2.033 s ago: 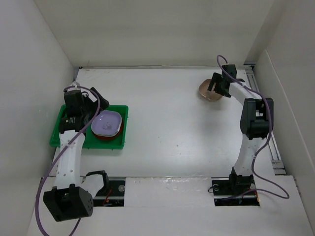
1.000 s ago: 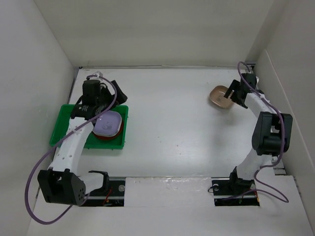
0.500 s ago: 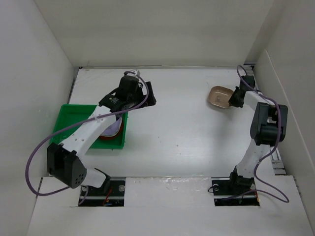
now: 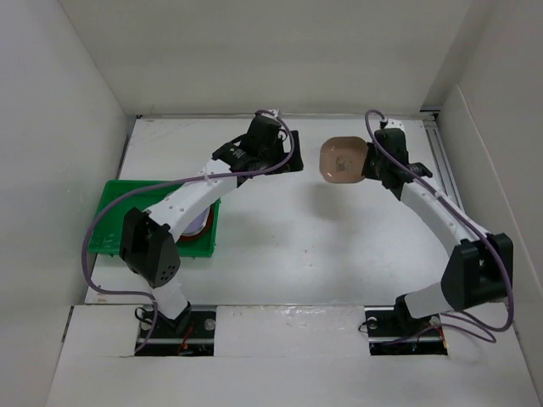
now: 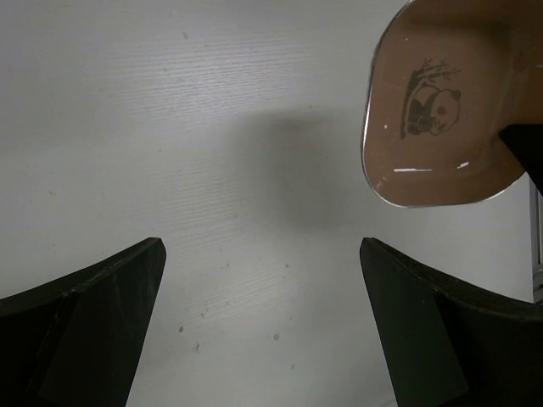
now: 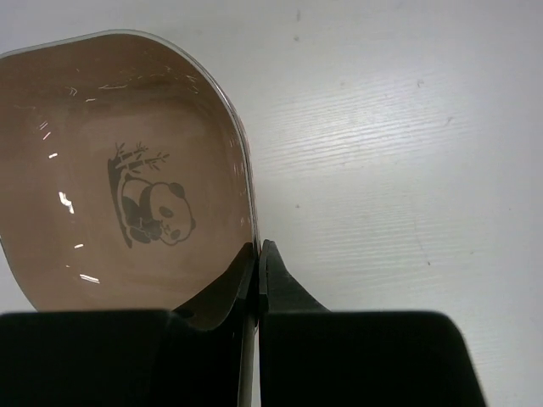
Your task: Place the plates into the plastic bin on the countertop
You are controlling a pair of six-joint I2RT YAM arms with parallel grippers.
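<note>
A tan-pink plate (image 4: 342,159) with a panda print hangs above the countertop (image 4: 297,237) at the back centre. My right gripper (image 4: 369,164) is shut on its right rim, one finger inside the dish and one outside (image 6: 257,254). The plate (image 6: 127,170) fills the left of the right wrist view. My left gripper (image 4: 290,161) stands open just left of the plate, with nothing between its fingers (image 5: 261,254); the plate (image 5: 441,102) shows at the upper right of its view. The green plastic bin (image 4: 106,212) lies at the left, holding stacked plates (image 4: 200,225) mostly hidden under the left arm.
White walls (image 4: 76,102) close in the countertop on the left, back and right. A metal rail (image 4: 441,144) runs along the right edge. The left arm spans from its base over the bin's right side to the middle.
The right gripper closed on the tan-pink plate at the back right and carried it left toward the centre. The left arm swung from over the bin rightward to meet it, staying open.
</note>
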